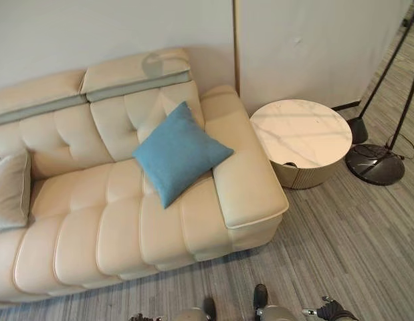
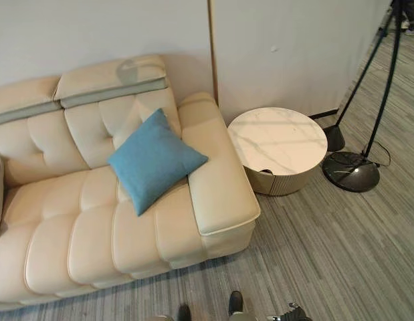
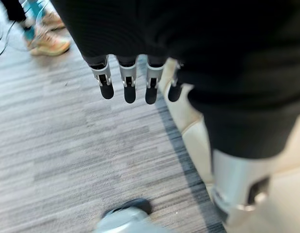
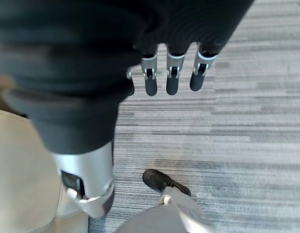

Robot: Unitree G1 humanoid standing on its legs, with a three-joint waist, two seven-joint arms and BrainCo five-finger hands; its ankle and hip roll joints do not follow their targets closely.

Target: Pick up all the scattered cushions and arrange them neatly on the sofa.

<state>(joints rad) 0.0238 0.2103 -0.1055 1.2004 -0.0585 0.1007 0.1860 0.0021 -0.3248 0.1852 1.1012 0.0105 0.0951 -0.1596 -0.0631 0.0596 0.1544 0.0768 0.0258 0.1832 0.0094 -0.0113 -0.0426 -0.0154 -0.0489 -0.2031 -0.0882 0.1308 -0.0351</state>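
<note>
A blue cushion (image 1: 178, 152) stands on one corner at the right end of the cream leather sofa (image 1: 93, 227), leaning against the backrest and the armrest. A grey-beige cushion (image 1: 9, 190) rests upright at the sofa's left end, cut off by the view's edge. My left hand (image 3: 125, 82) hangs over the grey striped floor beside the sofa's front, fingers straight and holding nothing. My right hand (image 4: 169, 77) also hangs over the floor with straight, empty fingers, the sofa's corner beside it.
A round marble-topped side table (image 1: 300, 134) stands right of the sofa's armrest. Beyond it are a black round lamp base (image 1: 375, 164) and thin black stand legs. A person's shoes (image 3: 45, 41) stand on the floor in the left wrist view.
</note>
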